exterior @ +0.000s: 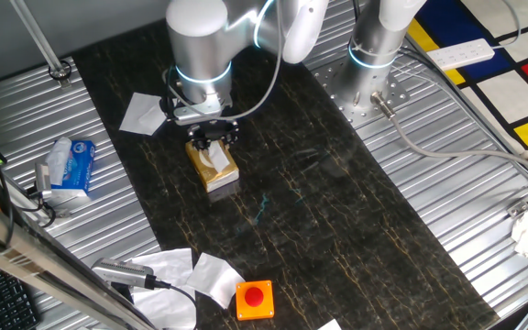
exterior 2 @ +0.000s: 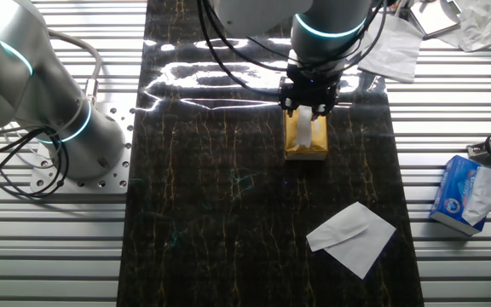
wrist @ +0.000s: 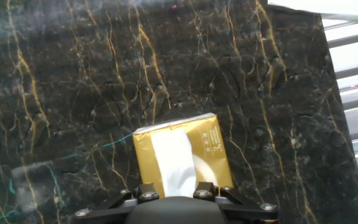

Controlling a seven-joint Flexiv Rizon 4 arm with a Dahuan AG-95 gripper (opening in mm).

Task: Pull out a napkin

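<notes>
The napkin [wrist: 174, 163] is seen directly below the end effector [exterior: 212, 135], lengthwise along the box [wrist: 213, 149]; the fingers are partly open.

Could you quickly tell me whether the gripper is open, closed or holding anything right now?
Gripper: low over the tissue box, at the napkin; its fingers are partly open around it.

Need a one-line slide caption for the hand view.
Hand view: black two-finger gripper poised above white napkin in the tan-gold tissue box on black gold-veined marble tabletop.
</notes>
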